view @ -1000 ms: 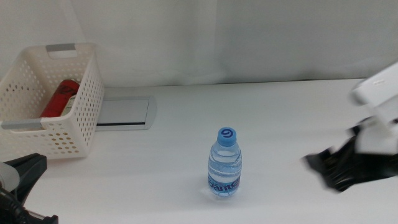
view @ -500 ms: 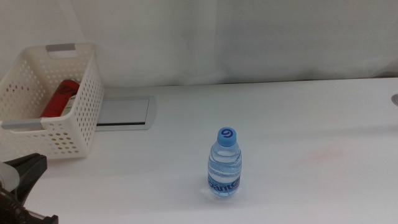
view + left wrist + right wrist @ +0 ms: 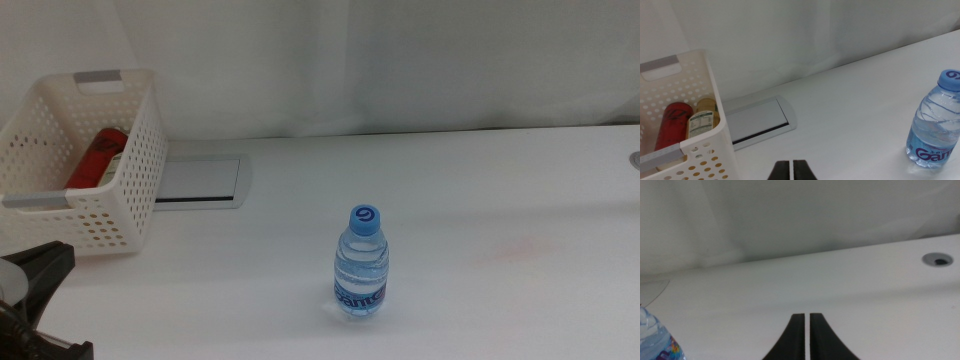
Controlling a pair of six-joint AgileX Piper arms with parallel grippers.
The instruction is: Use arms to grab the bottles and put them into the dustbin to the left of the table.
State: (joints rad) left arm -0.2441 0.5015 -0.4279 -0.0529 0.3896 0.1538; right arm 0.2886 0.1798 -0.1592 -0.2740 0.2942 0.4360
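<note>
- The right arm, which a second ago reached in over the table's right edge, has gone from the middle view; only bare white tabletop (image 3: 480,190) lies there now. My reading: it has pulled back to wait after a drop, and the last bottle falls to whichever arm goes next.
- The table is a plain white top against a white curtain backdrop (image 3: 400,60), with a grey inset panel (image 3: 200,180) near its back left and a small round hole (image 3: 938,259) towards the right edge.
- The white perforated basket (image 3: 125,175) stands at the table's left edge, just beside the panel. Inside lie the red can (image 3: 98,155) and the yellow-liquid bottle (image 3: 702,119), side by side, so two of three items look finished.
- The blue-capped water bottle (image 3: 361,265) stands upright near the front edge, about mid-table, well apart from the basket and untouched.
- The left gripper (image 3: 792,170) waits at the front left corner, jaws pressed together on nothing.
- The right gripper (image 3: 806,335) is moving high over the table, jaws all but together and empty, the water bottle at the rim of its view.
</note>
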